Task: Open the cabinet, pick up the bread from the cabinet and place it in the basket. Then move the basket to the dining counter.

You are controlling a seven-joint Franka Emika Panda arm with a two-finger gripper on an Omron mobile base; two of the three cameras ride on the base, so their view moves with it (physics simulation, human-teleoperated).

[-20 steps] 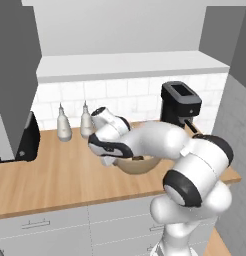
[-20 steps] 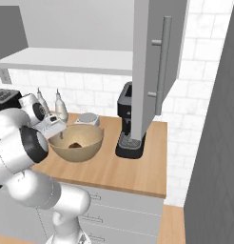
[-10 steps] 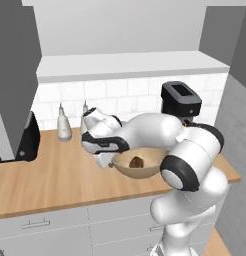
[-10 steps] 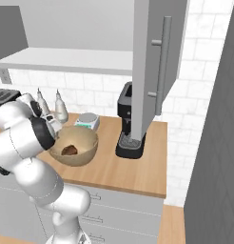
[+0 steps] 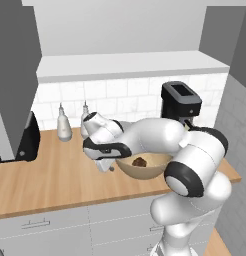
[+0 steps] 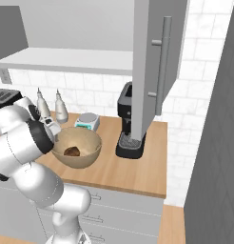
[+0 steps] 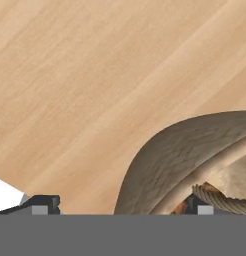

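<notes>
The tan basket [image 5: 150,167] [image 6: 85,155] stands on the wood worktop with the brown bread [image 5: 140,161] [image 6: 71,151] lying inside it. My gripper [image 5: 104,163] [image 7: 120,207] is low at the basket's left rim, open. In the hand view the basket's wall [image 7: 170,150] rises between the fingertips, one outside over bare wood and one inside. The cabinet [image 6: 147,57] hangs above with its door swung open and its bar handle [image 6: 161,66] facing out. The dining counter is out of view.
A black coffee machine [image 5: 181,102] [image 6: 128,124] stands right of the basket. Two bottles [image 5: 64,129] [image 6: 60,107] and a small scale [image 6: 88,120] sit by the tiled wall. A black appliance [image 5: 27,142] is at the left under another open door [image 5: 15,75].
The hand has moved only a little at the basket's left rim, and the basket has shifted toward the front of the worktop. The bread stays in the basket, and the jaws stay wide.
</notes>
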